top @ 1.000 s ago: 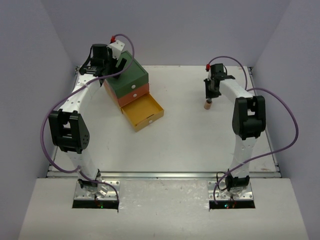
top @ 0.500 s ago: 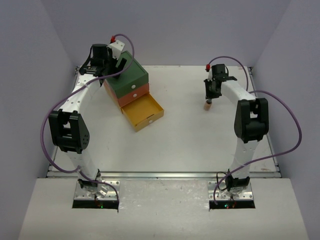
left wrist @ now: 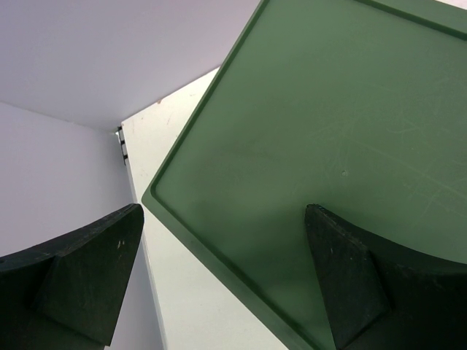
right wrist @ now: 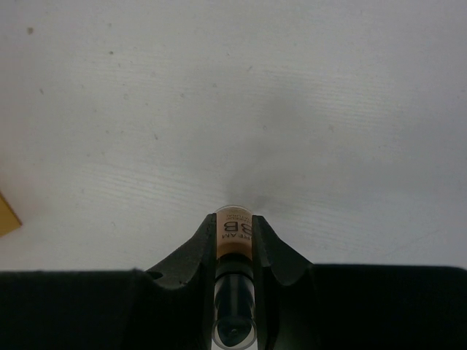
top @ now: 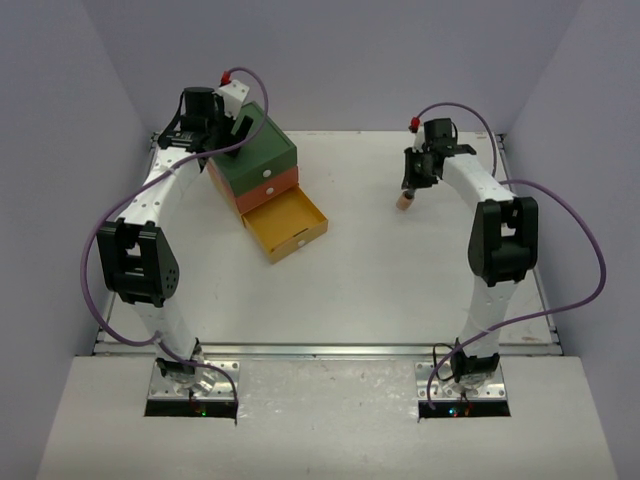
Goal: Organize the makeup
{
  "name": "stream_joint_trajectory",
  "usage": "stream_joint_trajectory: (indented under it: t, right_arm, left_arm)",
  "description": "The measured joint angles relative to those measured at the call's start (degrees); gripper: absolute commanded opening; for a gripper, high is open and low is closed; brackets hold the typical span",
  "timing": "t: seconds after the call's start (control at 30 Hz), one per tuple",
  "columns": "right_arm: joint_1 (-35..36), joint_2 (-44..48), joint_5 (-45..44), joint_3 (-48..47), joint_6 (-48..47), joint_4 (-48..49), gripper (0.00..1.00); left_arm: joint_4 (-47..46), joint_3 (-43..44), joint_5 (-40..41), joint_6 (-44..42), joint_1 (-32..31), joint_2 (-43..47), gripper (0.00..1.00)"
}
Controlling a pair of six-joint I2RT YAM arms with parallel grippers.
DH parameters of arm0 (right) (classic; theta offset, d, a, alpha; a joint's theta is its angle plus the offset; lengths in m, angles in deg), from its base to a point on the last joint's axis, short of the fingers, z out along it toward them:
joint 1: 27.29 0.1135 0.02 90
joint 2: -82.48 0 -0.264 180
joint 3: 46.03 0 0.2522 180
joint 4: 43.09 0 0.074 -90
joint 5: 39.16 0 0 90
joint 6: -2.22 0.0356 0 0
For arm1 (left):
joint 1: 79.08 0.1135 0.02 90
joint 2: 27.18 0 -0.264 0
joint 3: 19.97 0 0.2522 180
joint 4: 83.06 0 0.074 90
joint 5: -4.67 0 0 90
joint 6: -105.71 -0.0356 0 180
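Note:
My right gripper [top: 409, 190] is shut on a slim tan tube [top: 404, 201] with a dark cap, held above the white table at the back right. In the right wrist view the tube [right wrist: 235, 232] sits between my fingers [right wrist: 191, 255] with its tan end pointing down at the table. My left gripper [top: 222, 133] is open over the back left corner of the green-topped drawer chest [top: 262, 150]; in the left wrist view its fingers [left wrist: 346, 273] straddle the green top's edge [left wrist: 219, 248]. The palettes and the little bottles are out of view.
The chest has a green top, an orange middle drawer [top: 268, 190] and a yellow bottom drawer [top: 287, 226] pulled open toward the table's middle. A yellow corner [right wrist: 6, 213] shows at the left of the right wrist view. Purple walls enclose the table.
My right gripper has lifted and swung a little left and back with the tan tube in it. The left arm has not moved.

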Motion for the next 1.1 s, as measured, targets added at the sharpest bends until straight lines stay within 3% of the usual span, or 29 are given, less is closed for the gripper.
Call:
stream_joint_trajectory:
  t: [0.57,0.77,1.1]
  right_arm:
    - [7.3,0.0,7.9,-11.3,7.4,-0.9,0.0]
    - [11.1,0.0,11.2,-11.3,13.4,1.4,0.0]
    - [20.8,-2.7,16.5,-7.6,26.7,14.7,0.0]
  left_arm:
    - [10.0,2.9,-15.1,0.1,-1.9,2.9,0.96]
    - [10.4,2.9,-14.1,0.1,-2.6,3.3,0.96]
    - [10.5,2.9,-8.8,0.5,-2.6,1.8,0.96]
